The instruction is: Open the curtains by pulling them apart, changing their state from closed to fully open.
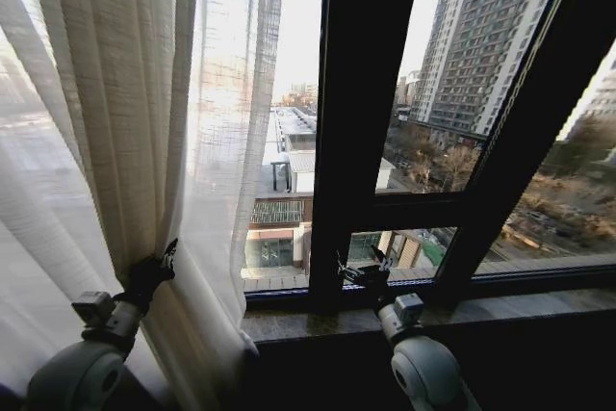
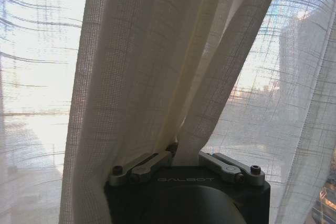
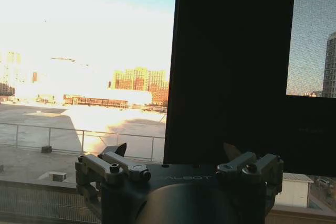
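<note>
grey rounded wrists, black gripper (image 2: 176, 153) housing marked galbot, silver screwed linkages.

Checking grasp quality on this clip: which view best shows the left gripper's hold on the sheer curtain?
The left wrist view: the left gripper is shut on a gathered fold of the curtain, seen close up. The head view shows the same pinch from farther off. The right wrist view has the right gripper facing the window frame.
</note>
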Available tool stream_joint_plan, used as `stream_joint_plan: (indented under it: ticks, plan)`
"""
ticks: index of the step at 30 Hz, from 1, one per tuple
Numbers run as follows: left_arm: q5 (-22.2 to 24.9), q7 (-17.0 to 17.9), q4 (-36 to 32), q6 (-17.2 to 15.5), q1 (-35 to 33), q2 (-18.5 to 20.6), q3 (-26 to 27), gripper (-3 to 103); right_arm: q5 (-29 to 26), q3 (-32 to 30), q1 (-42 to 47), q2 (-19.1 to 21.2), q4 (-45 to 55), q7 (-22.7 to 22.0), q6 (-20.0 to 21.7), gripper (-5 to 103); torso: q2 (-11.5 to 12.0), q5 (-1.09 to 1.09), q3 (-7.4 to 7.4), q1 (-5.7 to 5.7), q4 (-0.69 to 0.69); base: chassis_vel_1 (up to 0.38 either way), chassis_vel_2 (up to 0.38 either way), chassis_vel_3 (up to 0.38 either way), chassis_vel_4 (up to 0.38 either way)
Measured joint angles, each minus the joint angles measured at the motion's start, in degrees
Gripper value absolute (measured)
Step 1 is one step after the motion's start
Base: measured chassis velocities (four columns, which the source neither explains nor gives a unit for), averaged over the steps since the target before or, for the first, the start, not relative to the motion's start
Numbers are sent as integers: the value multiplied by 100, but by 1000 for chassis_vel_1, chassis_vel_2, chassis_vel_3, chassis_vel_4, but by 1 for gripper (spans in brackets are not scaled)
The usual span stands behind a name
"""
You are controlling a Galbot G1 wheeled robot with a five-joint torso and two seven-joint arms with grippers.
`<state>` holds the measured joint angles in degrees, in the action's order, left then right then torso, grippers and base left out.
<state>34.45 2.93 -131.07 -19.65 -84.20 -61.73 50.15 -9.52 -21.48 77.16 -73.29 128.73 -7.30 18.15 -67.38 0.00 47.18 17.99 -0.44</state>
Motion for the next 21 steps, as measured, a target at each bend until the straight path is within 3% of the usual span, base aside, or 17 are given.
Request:
stream_joint_plan:
  ticks: [14,21]
  plan:
    - [25,-4,-31,28,-26,-87,75,0,0,99,52,56,22,-2,-69,100,0,-1,0,0,4,334,342,-333,-329]
    - [18,115,-55,39,-80,-171,145,0,-1,182,43,68,-63,-3,-74,100,-1,-2,0,-1,2,122,115,-109,-122]
